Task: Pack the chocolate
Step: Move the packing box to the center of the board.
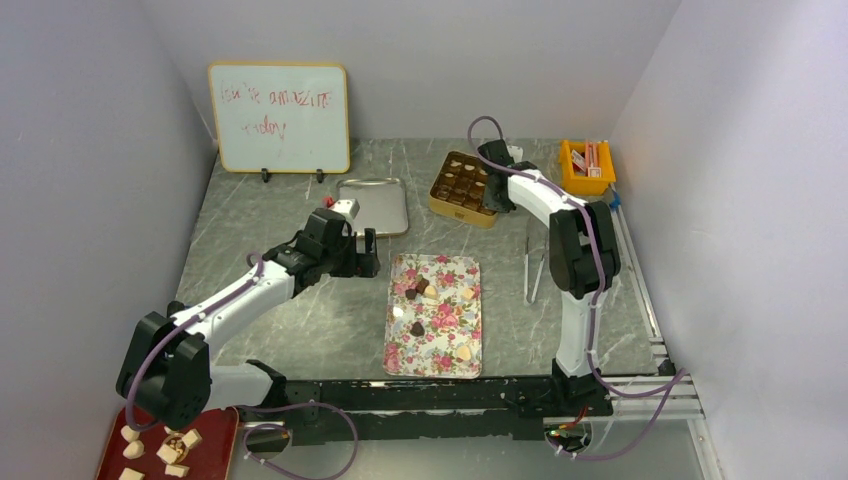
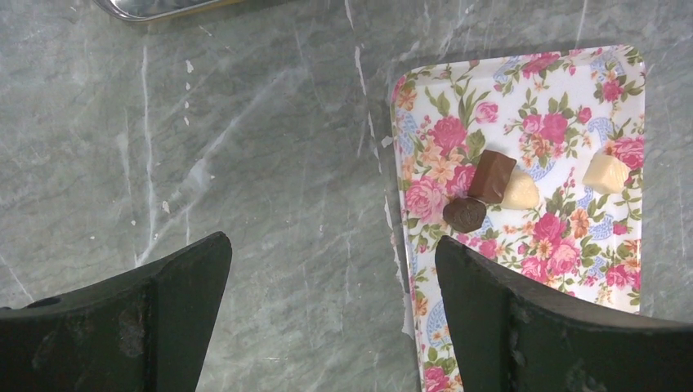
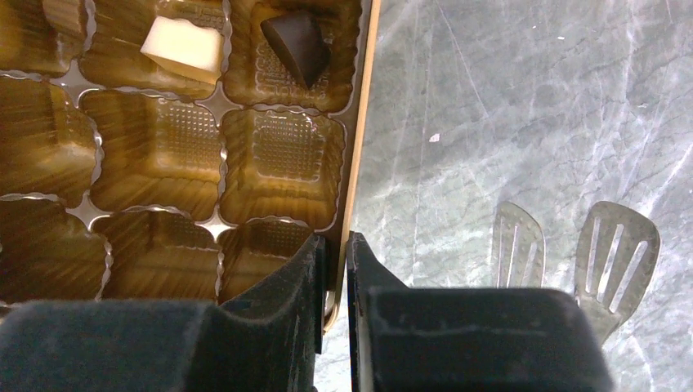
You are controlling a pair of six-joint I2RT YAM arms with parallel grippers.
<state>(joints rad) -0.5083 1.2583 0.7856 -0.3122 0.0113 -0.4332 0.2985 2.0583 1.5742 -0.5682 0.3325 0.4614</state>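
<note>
- Two grippers are mine. My left gripper hangs over the marble table, just left of the floral tray. Its fingers are spread wide with nothing between them.
- Loose chocolates lie on that tray, all outside my left gap and beyond its right fingertip. A dark round piece, a brown block and a cream piece touch each other in a cluster near the tray's left edge.
- A second cream piece sits apart to their right. A dark heart and a cream heart lie nearer my bases.
- Farther right stands the gold compartment box. My right gripper has its fingers almost together, pinching the box's right rim.
- Inside the box, a dark chocolate lies in the rim-side column and a cream chocolate in the cell to its left. Both are well ahead of my right fingertips.
- Metal tongs lie on the table right of the box.
</note>
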